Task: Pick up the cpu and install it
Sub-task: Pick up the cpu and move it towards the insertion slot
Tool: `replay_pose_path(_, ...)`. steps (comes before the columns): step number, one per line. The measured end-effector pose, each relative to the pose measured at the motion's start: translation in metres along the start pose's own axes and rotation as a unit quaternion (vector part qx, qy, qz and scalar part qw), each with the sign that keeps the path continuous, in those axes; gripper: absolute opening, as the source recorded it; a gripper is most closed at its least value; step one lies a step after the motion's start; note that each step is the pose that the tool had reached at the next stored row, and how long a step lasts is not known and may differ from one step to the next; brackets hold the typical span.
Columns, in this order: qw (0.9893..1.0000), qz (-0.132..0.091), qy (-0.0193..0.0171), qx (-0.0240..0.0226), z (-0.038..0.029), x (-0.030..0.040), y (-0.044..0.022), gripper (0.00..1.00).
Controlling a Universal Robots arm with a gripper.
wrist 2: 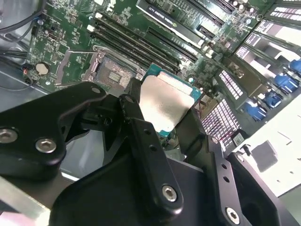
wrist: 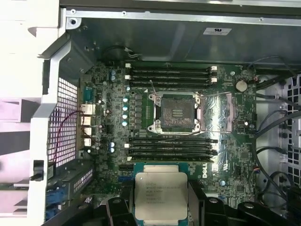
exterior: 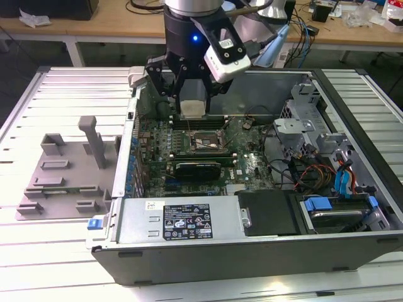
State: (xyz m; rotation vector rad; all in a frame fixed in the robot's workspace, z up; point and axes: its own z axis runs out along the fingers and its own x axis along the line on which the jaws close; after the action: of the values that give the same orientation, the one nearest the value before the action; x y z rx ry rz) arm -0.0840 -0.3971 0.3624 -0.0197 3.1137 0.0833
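My gripper [exterior: 191, 106] is shut on the cpu [exterior: 191, 109], a small square chip with a silvery top, and holds it in the air over the motherboard inside the open computer case. In both wrist views the cpu [wrist 2: 169, 94] [wrist: 160, 188] sits flat between the two black fingers [wrist 2: 133, 101], pinched by its edges. The open socket [wrist: 176, 112] [wrist 2: 112, 70] [exterior: 203, 139] lies on the green board below, a short way off from the chip, with its metal frame lifted and bare contacts showing.
A grey plastic tray [exterior: 60, 182] rests on the slatted table at the exterior view's left. Case walls [exterior: 126, 145] ring the board. Memory slots [wrist: 169, 73] flank the socket. Cables [exterior: 302, 170], a drive bay [exterior: 340, 211] and the power supply [exterior: 182, 220] crowd the case.
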Motion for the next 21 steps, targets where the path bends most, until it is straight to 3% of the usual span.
replay_pose_path(6, 1.0, 0.0, 0.0, 0.0, 0.0105, -0.001, -0.0006, 0.54)
replay_pose_path(14, 1.0, 0.0, 0.0, 0.0, 0.0308, -0.0016, -0.0017, 0.54)
replay_pose_path(15, 1.0, 0.0, 0.0, 0.0, 0.0336, -0.008, -0.0019, 0.54)
replay_pose_path(21, 1.0, 0.0, 0.0001, 0.0, 0.0378, -0.0184, -0.0017, 0.54)
